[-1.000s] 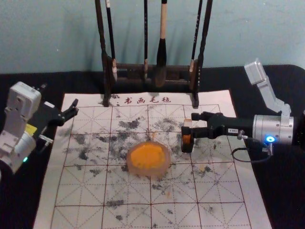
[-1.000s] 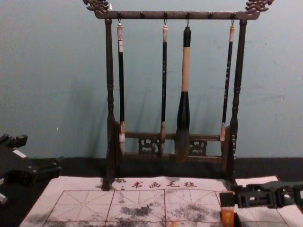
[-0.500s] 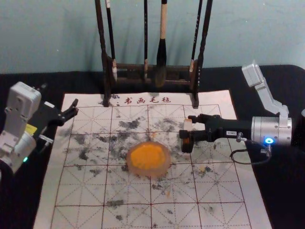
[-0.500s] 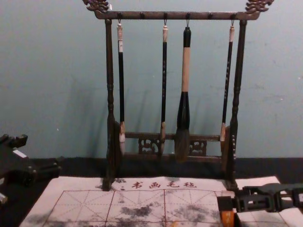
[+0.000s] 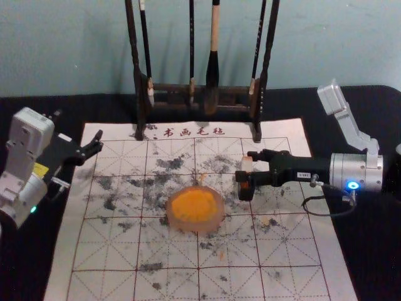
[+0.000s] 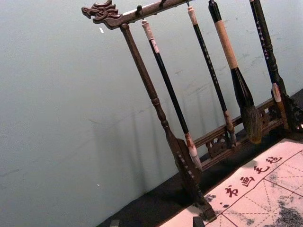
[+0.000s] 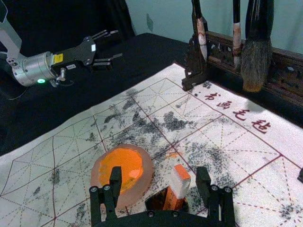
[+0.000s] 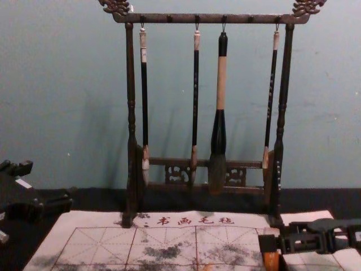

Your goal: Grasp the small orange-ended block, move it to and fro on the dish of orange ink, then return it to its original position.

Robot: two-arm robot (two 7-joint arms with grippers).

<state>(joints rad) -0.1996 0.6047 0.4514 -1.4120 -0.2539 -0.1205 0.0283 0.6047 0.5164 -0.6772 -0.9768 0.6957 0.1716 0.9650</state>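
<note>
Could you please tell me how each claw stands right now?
Left claw: open, holding nothing.
Right claw: open, block between its fingers, beside the dish.

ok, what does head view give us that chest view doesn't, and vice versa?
Head view: the dish of orange ink, the right arm's blue light.
Chest view: the rack's top bar with carved ends, and the loops the brushes hang from.
Both: four hanging brushes, the grid mat, the orange-ended block, left gripper and right gripper.
</note>
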